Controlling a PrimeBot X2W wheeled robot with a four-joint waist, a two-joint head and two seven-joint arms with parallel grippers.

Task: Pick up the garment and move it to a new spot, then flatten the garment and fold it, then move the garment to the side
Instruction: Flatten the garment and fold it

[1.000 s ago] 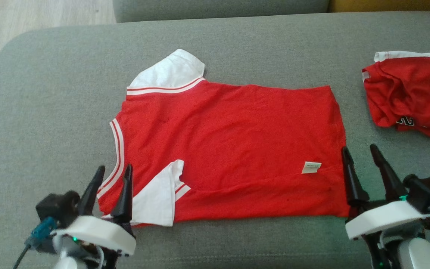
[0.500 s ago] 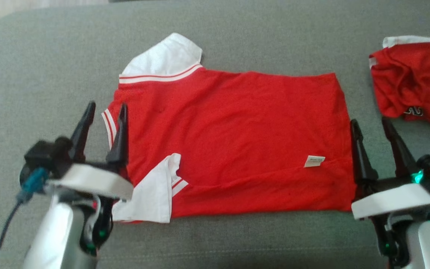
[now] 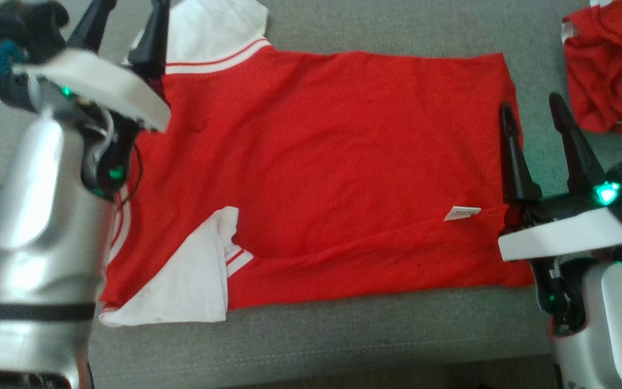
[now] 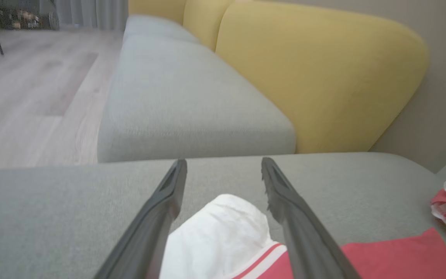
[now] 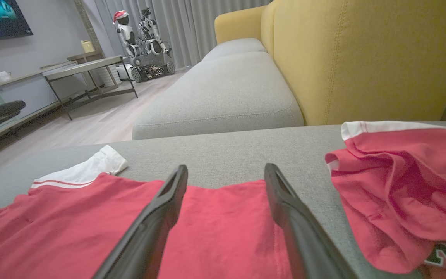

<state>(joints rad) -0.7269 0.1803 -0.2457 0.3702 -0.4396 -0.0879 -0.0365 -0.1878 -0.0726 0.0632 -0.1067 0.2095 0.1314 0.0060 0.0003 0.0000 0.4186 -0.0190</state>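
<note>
The red jersey shirt with white sleeves and striped trim (image 3: 332, 162) lies spread out flat near the front edge of the broad grey fabric sofa cushion (image 3: 343, 335), collar end to the robot's left and hem to its right. So the move to a new spot and the flattening look done to me. The folding seems only just begun: the near white sleeve (image 3: 187, 286) is turned in over the red body and a long crease runs along the near edge below the small white label (image 3: 462, 212), while the far white sleeve (image 3: 219, 27) sticks out unfolded. The left gripper (image 3: 130, 8) hangs over that far sleeve with its two dark fingers spread wide and nothing between them. The right gripper (image 3: 529, 102) is spread just as wide at the hem edge, one finger over red cloth and one over bare cushion, gripping nothing. I'd say the main folds and the shift to the side remain. A second, crumpled red garment (image 3: 608, 70) sits apart at the far right, and a mustard-yellow padded backrest (image 4: 316, 77) rises behind
</note>
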